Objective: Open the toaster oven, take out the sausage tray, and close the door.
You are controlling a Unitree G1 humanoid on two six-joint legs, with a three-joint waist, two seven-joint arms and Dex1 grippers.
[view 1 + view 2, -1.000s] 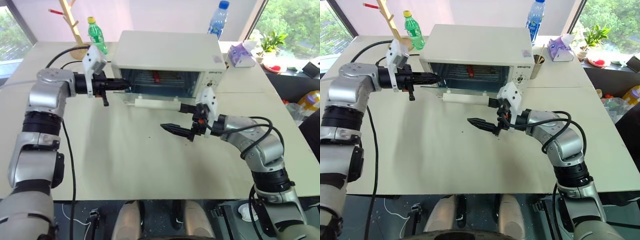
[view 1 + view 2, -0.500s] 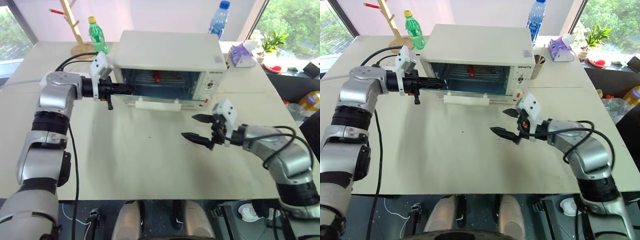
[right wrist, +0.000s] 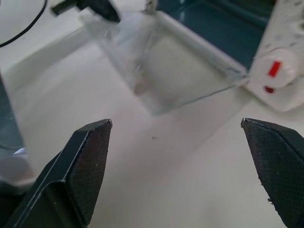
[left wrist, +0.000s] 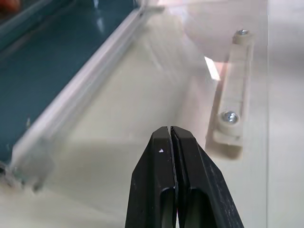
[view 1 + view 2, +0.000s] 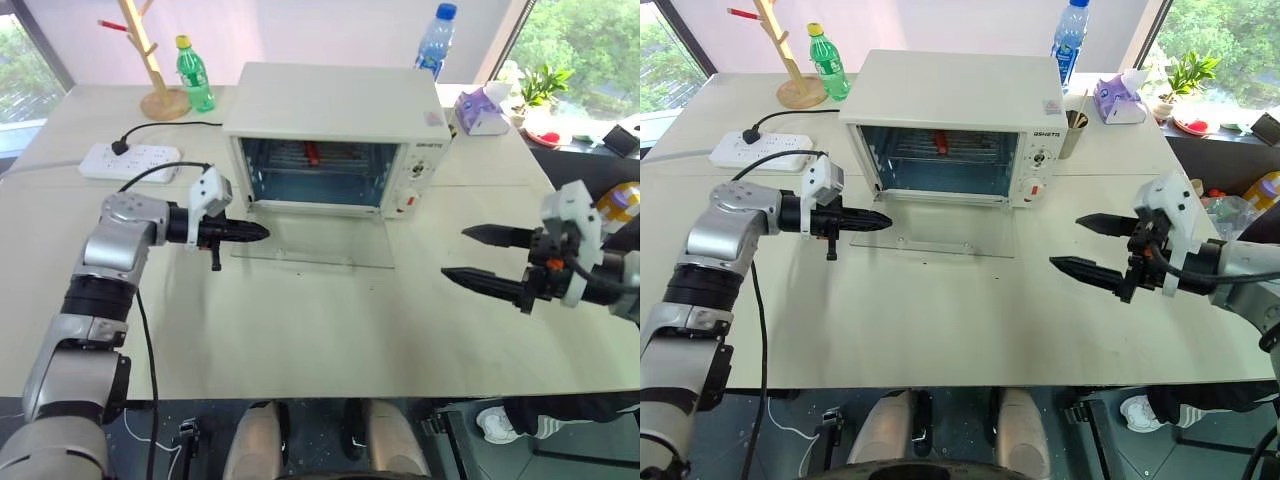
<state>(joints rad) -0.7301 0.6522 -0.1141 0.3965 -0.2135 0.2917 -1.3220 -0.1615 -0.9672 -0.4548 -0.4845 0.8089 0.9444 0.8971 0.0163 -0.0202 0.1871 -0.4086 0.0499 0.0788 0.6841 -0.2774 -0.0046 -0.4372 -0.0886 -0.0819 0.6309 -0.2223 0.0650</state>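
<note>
The white toaster oven [image 5: 335, 105] stands at the table's far middle. Its glass door [image 5: 312, 245] lies folded down flat on the table, and the white bar handle [image 4: 232, 85] shows through the glass. Inside, the sausage tray [image 5: 318, 162] sits on a shelf with the reddish sausage [image 5: 313, 153] at its back. My left gripper [image 5: 262, 232] is shut and holds nothing. It points right, with its tips at the door's left edge; I cannot tell whether they touch it. Off to the right of the oven, my right gripper [image 5: 455, 252] hangs wide open and empty above the table.
Behind the oven on the left are a green bottle [image 5: 195, 70] and a wooden stand [image 5: 150, 50]. A blue-capped water bottle [image 5: 437, 35] stands behind it. A power strip [image 5: 125, 160] with cables lies at the left. A tissue box [image 5: 483, 108] and a plant [image 5: 545, 85] stand far right.
The door has dropped from half open to flat on the table. My left gripper sank with it, still shut. My right arm swung away to the right, still open.
</note>
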